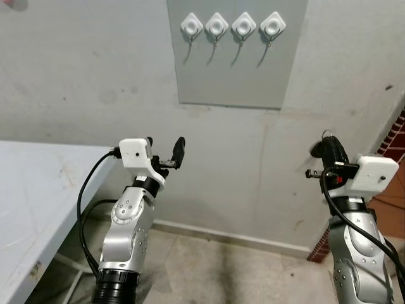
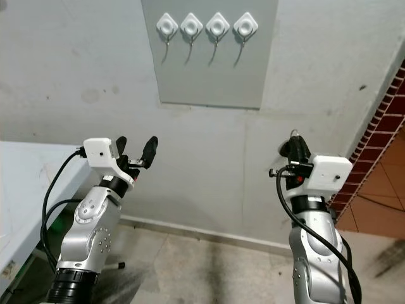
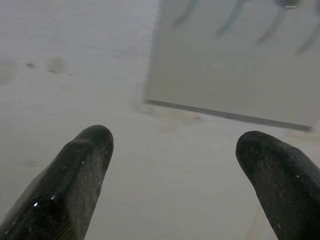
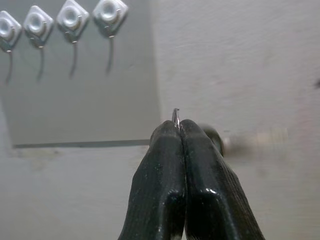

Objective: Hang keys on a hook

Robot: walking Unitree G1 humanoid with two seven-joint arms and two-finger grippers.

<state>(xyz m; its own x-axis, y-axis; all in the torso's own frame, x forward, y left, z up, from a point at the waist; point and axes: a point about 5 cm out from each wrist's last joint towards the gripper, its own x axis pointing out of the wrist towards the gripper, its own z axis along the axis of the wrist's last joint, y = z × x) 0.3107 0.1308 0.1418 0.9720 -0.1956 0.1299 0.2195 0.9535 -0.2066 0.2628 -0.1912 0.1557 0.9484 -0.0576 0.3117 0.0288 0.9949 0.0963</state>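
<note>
pinched in the closed right gripper (image 4: 179, 131), a thin key ring (image 4: 175, 116) (light, stiff, slippery) is held below the hooks (image 4: 73, 19); the left gripper (image 3: 175, 165) is spread.

A grey panel (image 1: 235, 69) is carrying four white hooks (image 1: 230, 26) on a pale, stained grey wall (image 1: 76, 69). Both silver arms are ending in black fingers (image 4: 180, 185) and white camera boxes (image 1: 135, 152). Red brick (image 2: 373, 136) is showing at three o'clock, a pale blue-white bench (image 1: 38, 190) at eight.
</note>
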